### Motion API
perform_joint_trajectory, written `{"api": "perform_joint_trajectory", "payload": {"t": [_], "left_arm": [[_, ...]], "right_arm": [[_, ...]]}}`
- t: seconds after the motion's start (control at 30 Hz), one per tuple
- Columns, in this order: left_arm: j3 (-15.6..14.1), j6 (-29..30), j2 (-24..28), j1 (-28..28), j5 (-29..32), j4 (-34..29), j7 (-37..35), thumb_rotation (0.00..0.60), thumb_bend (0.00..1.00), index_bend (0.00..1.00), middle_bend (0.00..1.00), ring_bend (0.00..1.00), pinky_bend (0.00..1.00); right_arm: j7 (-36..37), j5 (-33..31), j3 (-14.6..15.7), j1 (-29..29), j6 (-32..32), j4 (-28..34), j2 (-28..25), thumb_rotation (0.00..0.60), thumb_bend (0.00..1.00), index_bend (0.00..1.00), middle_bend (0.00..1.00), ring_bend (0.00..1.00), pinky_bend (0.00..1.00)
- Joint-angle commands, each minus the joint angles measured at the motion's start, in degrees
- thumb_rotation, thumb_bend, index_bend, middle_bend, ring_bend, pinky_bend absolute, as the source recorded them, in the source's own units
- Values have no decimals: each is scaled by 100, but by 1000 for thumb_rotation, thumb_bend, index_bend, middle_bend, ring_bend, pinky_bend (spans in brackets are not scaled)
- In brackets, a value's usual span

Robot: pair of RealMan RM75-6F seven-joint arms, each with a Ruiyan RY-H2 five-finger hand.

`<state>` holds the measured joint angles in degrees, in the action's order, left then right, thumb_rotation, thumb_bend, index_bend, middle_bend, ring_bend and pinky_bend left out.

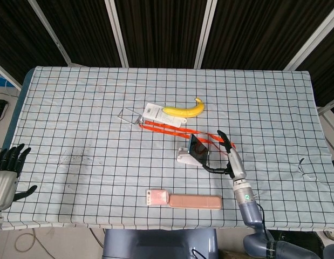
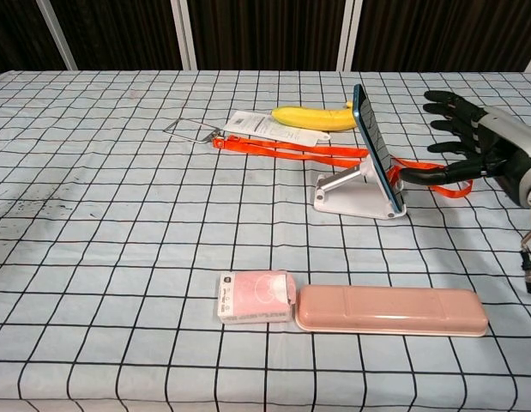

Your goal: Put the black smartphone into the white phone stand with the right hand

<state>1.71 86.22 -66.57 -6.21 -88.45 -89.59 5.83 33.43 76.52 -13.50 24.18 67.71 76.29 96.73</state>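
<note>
Phone (image 2: 373, 142) leaning in stand (image 2: 355, 194), just beyond my right hand's (image 2: 473, 146) spread, empty fingertips (image 2: 404, 175). Judged rigid, slick glass, light, easily tipped; best gripped by the side edges. Left hand (image 1: 5, 174) open, idle.

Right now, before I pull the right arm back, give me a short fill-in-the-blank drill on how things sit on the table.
1. The black smartphone leans in the white phone ____.
2. The right robot hand holds ____, its fingers spread.
3. The yellow ____ lies on the paper tag behind the orange strap.
4. The pink packet lies against the left end of the pink ____.

Missing words: stand; nothing; banana; case
</note>
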Motion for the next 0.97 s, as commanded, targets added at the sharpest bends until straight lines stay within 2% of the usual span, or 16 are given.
{"api": "perform_joint_trajectory", "payload": {"t": [0.03,0.17,0.27,0.43,0.6,0.73,0.97], "left_arm": [[-2,6,4,4,-4,-2,-15,600,0,0,0,0,0],[-9,28,16,11,-30,-2,-32,600,0,0,0,0,0],[-20,40,25,17,-53,9,-29,600,0,0,0,0,0],[-27,46,44,35,-38,10,31,600,0,0,0,0,0],[-46,25,45,38,-35,-5,250,600,0,0,0,0,0],[-41,26,34,56,8,-34,300,600,0,0,0,0,0],[-33,-1,37,58,49,-44,277,600,0,0,0,0,0]], "right_arm": [[-297,137,89,-139,183,308,-383,600,47,13,36,32,151],[-621,187,123,-285,320,696,-908,600,54,2,11,8,151],[-1137,301,236,-427,457,1009,-1418,600,70,0,0,0,148],[-2364,427,518,-720,717,1296,-2191,600,73,0,0,0,140],[-3853,223,921,-1253,1079,1655,-2871,600,63,0,0,0,139],[-4108,206,982,-1438,1299,1995,-3044,600,48,0,0,0,139],[-4174,408,1038,-1534,1460,2022,-3010,600,47,0,0,0,140]]}}
